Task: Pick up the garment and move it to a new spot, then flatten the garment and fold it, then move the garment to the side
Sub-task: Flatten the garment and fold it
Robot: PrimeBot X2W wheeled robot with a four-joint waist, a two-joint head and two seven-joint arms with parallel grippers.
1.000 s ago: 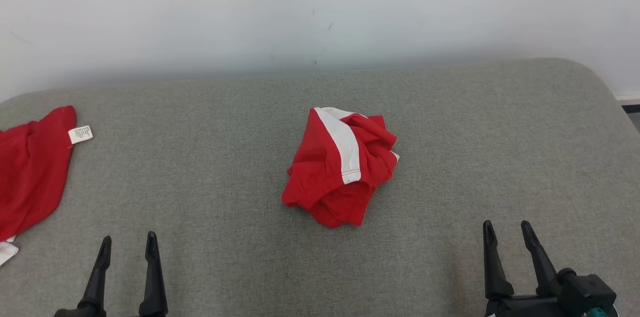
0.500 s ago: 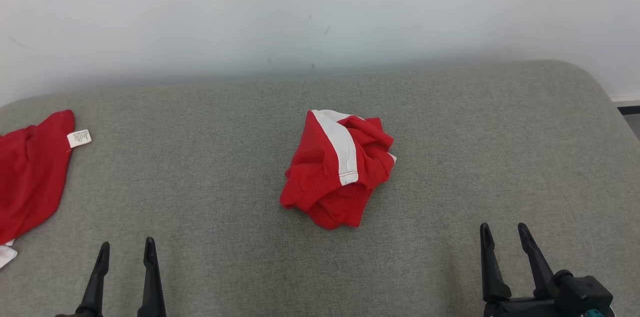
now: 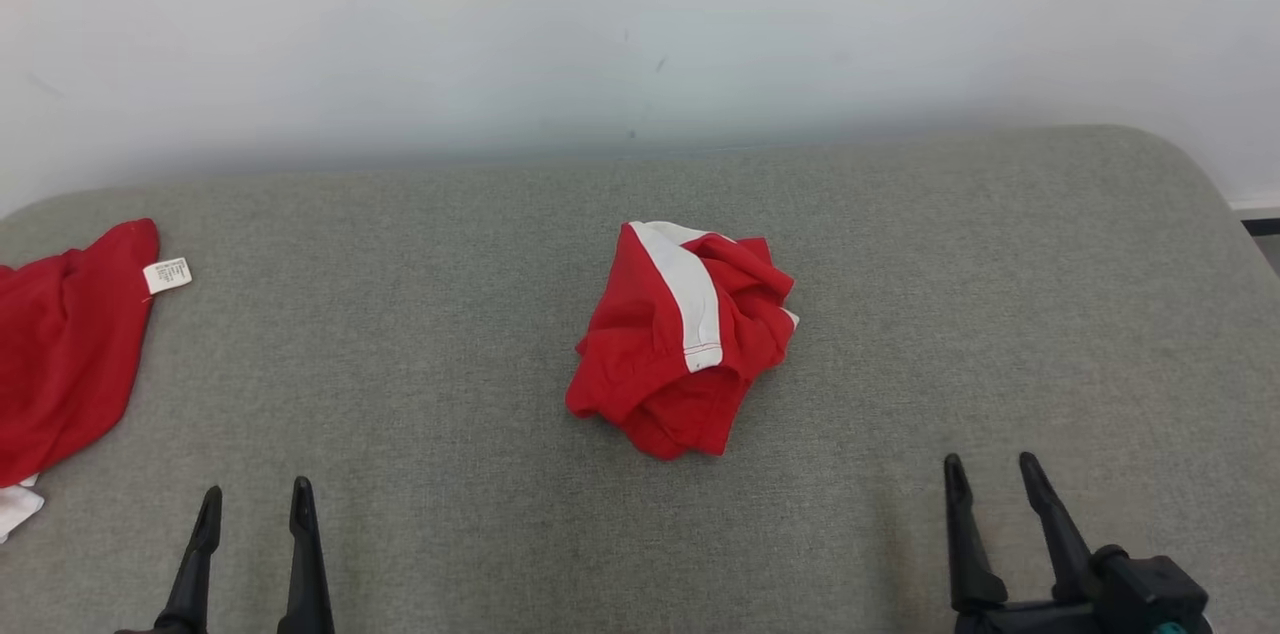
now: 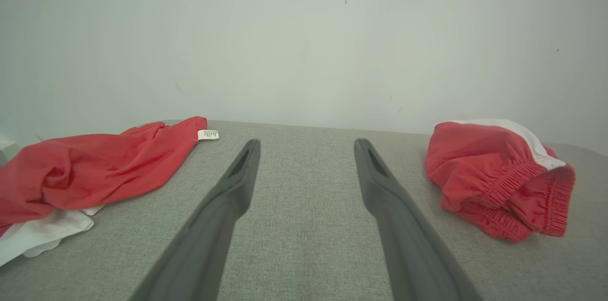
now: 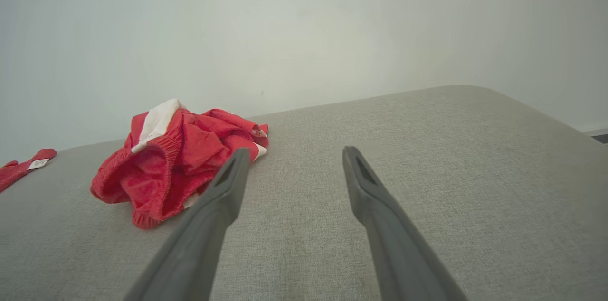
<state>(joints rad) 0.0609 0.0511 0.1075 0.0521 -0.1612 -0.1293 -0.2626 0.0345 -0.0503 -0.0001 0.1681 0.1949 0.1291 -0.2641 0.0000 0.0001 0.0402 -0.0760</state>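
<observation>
In your head view, the garment (image 3: 680, 339), a crumpled red piece with a white stripe, lies bunched near the middle of the grey cushioned surface (image 3: 400, 334), in front of a pale wall (image 3: 640, 34). Your left gripper (image 3: 255, 496) sits at the lower left, its two dark fingers spread with nothing between them. Your right gripper (image 3: 988, 464) at the lower right is spread and empty too. Both are well apart from the garment. At the far left edge lies a second red garment (image 3: 60, 354) with a white label (image 3: 167, 275) at its corner.

In your left wrist view, the left gripper (image 4: 306, 142) stands wide, with bare grey fabric between its fingers. The garment (image 4: 494, 173) lies off to the right, its elastic hem towards the camera. The second red garment (image 4: 95, 168) lies to the left, over a bit of white cloth (image 4: 42, 234).

In your right wrist view, the right gripper (image 5: 294, 151) is wide and holds nothing. The garment (image 5: 175, 158) lies to the left, beyond the left-hand finger. The labelled tip of the second red garment (image 5: 19, 168) sits at the far left edge.
</observation>
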